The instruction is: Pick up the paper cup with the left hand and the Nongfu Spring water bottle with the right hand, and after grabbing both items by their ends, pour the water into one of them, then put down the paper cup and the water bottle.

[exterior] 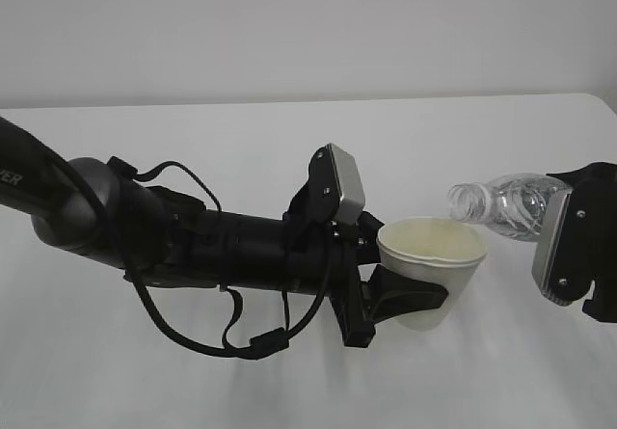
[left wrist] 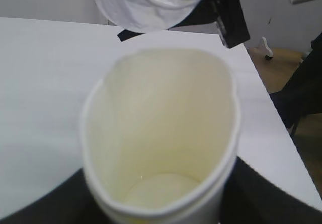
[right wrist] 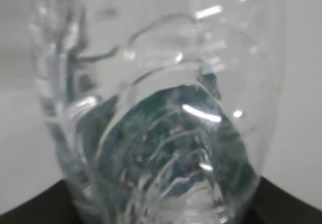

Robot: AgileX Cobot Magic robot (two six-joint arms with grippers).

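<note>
A black robot arm reaches in from the left above a white counter (exterior: 193,390), and its left claw (exterior: 410,299) grips the paper cup (exterior: 434,270) around the lower body, fingers partly spread to the cup's width. The cup stands nearly upright in that claw, lifted off the counter, its rim squeezed into a slight oval. From the left wrist view the cup (left wrist: 161,133) fills the frame just ahead of the claw, its cream inside in full view; whether any water lies at the bottom is hard to tell. On the right, the right claw (exterior: 578,255) holds the Nongfu Spring water bottle (exterior: 501,202) by its base end, fingers partly spread around it, though the fingers themselves are mostly hidden behind a silver-grey block. The bottle lies almost level, its open neck pointing left from that claw toward the cup, the mouth just beside and slightly above the cup's rim, not touching it. In the right wrist view the clear ribbed bottle (right wrist: 161,113) stretches away from the claw, blurred, with dark green showing through the plastic.
</note>
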